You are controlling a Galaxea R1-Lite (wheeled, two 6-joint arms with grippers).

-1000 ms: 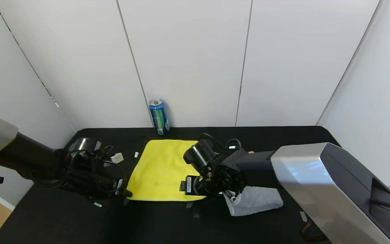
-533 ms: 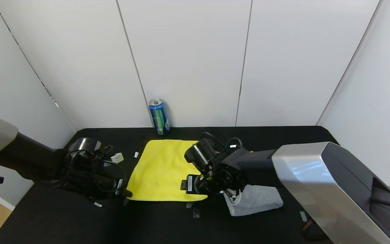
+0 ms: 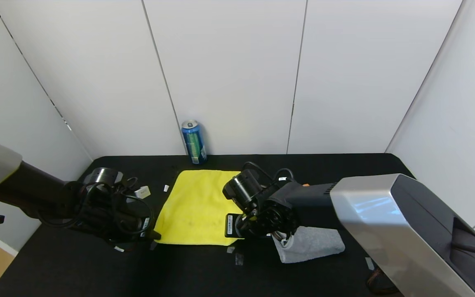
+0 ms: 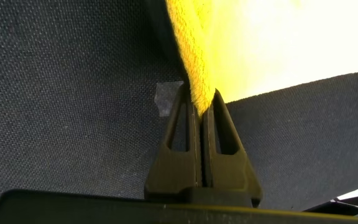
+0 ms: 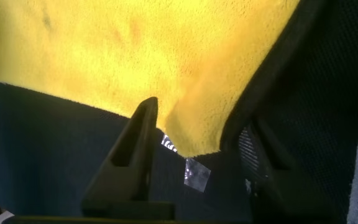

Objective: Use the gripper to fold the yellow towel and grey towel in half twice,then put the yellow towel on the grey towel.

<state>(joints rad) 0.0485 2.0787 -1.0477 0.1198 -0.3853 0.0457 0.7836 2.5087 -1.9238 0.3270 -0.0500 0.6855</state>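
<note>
Yellow towel: flat on the black surface, centre of head frame, a bit left; unfolded so far.
L gripper: at the towel's lower-left corner; jaws together, clamped on the yellow towel's edge, plain in the left wrist view; no shift over the last sec.
R gripper: at the lower-right corner; jaws were wide a moment ago, now partway closed w/ the yellow corner lying between them; can't tell yet if it's pinched.
Change: towel's lower-right corner looks drawn in a little vs. half a sec back; R wrist still.
Meaning: prob. both near corners about to be held, so first fold of yellow can begin.
Grey towel: lower right of centre, bunched/folded beside the R wrist, untouched.
Other: blue can upper centre by the wall; tape bits near towel's lower edge.
</note>
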